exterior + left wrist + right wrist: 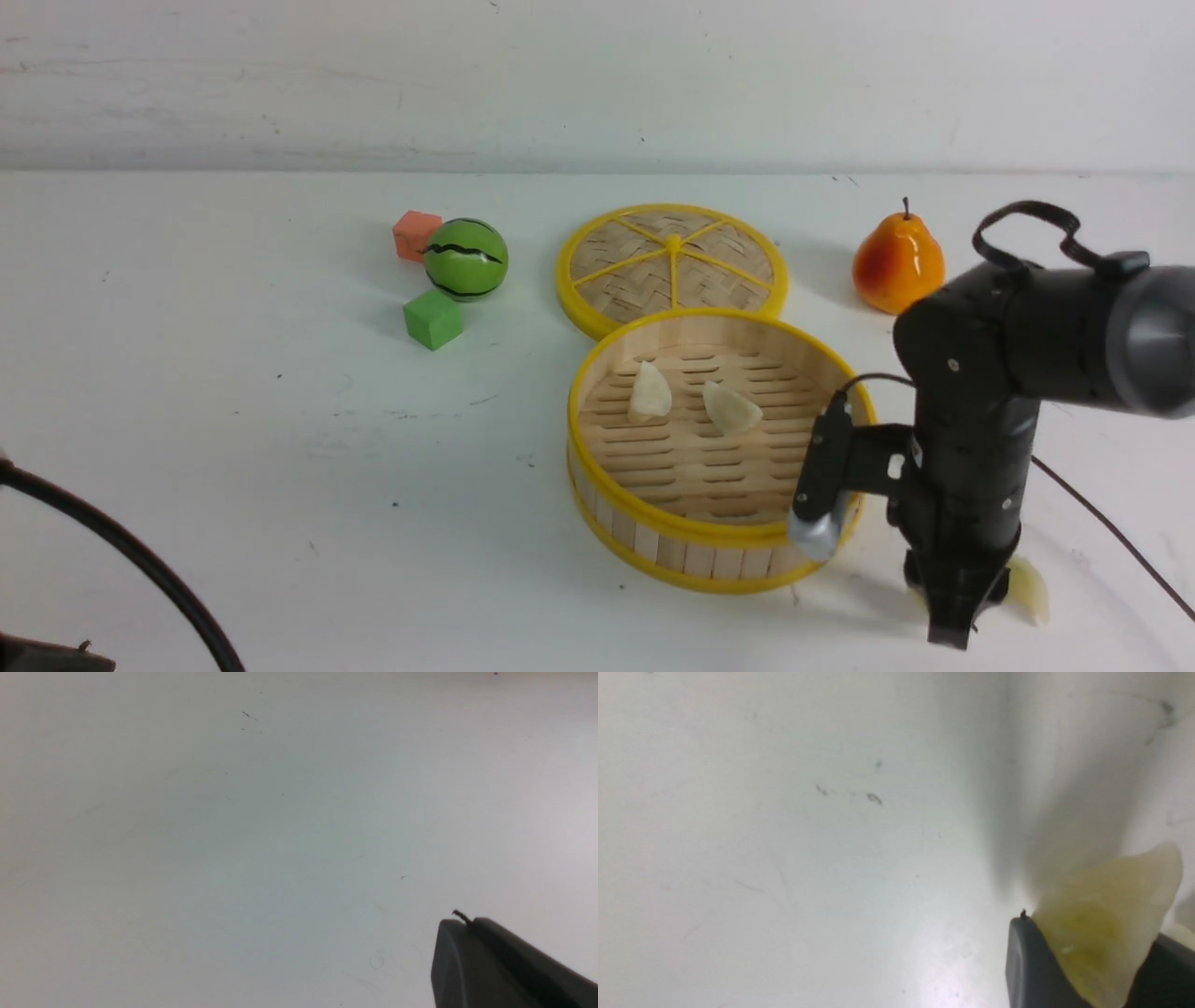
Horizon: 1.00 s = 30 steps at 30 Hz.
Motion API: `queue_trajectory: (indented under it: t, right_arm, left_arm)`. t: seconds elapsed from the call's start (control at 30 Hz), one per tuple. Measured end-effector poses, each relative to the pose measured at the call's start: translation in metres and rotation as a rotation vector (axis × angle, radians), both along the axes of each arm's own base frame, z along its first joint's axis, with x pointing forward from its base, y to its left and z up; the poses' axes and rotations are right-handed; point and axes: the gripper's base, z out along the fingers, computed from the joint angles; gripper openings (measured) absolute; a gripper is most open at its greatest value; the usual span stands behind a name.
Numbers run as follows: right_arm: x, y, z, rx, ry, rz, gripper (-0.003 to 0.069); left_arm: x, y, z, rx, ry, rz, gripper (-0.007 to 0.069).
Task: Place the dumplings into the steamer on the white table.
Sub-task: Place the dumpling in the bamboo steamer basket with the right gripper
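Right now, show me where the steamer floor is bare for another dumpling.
Bare: the steamer's front half, between the two dumplings and the near rim. Crowded: back centre, where both lie. The right pincer holds a third dumpling.

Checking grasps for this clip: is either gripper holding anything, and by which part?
The right gripper pinches a yellowish dumpling across its body, one tip sticking out. The left gripper is shut on nothing.

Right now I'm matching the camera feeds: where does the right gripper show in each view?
Front view: lower right, the right gripper beside the steamer.
Left wrist view: not in it.
Right wrist view: the picture's lower right corner, closed on a dumpling.
Shared landmark: the white table, in all three.
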Motion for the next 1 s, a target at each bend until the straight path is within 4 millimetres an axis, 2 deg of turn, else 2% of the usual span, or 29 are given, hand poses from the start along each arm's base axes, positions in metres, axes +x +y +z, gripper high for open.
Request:
queue_trajectory:
  t: [0.07,0.1,0.2,0.3,0.37,0.47,0.57,0.6,0.63,0.7,0.83,0.93,1.0]
  right_arm:
    - [0.0,0.011,0.034,0.019,-0.055,-0.026,0.0206]
    - [-0.001,0.014,0.045,0.031,-0.07,-0.038,0.0206]
    - [-0.001,0.035,0.093,0.152,-0.151,-0.112,0.0206]
    - [0.001,0.057,0.122,0.308,-0.197,-0.21,0.0206]
    - [0.006,0.071,0.131,0.402,-0.209,-0.266,0.0206]
    - [0.019,0.086,0.127,0.481,-0.209,-0.352,0.0206]
    - [0.037,0.098,0.104,0.494,-0.193,-0.447,0.0206]
    - [0.037,0.098,0.104,0.494,-0.193,-0.447,0.0206]
    - [0.045,0.102,0.086,0.479,-0.171,-0.489,0.0206]
    - [0.052,0.107,0.066,0.463,-0.155,-0.514,0.0206]
    - [0.062,0.112,0.04,0.451,-0.151,-0.538,0.0209]
    - [0.067,0.115,0.031,0.458,-0.16,-0.541,0.0259]
    - [0.067,0.115,0.03,0.462,-0.164,-0.542,0.0325]
  left_arm:
    - [0.001,0.0,0.0,0.006,-0.008,0.001,-0.0014]
    - [0.001,0.0,0.0,0.006,-0.009,0.001,-0.0014]
    - [0.001,0.0,0.001,-0.001,-0.02,0.0,-0.0014]
    - [0.003,-0.001,0.003,-0.016,-0.044,-0.004,-0.0014]
    - [0.004,-0.002,0.003,-0.022,-0.053,-0.005,-0.0014]
    - [0.004,-0.002,0.004,-0.024,-0.057,-0.005,-0.0014]
    - [0.004,-0.002,0.003,-0.022,-0.053,-0.005,-0.0014]
    - [0.004,-0.002,0.003,-0.022,-0.053,-0.005,-0.0014]
    - [0.003,-0.002,0.003,-0.02,-0.047,-0.004,-0.0014]
    - [0.003,-0.002,0.003,-0.02,-0.042,-0.004,-0.0014]
    - [0.002,-0.003,0.002,-0.035,-0.029,-0.007,-0.0014]
    - [0.001,-0.004,0.002,-0.047,-0.022,-0.009,-0.0014]
    - [0.001,-0.004,0.002,-0.051,-0.019,-0.009,-0.0014]
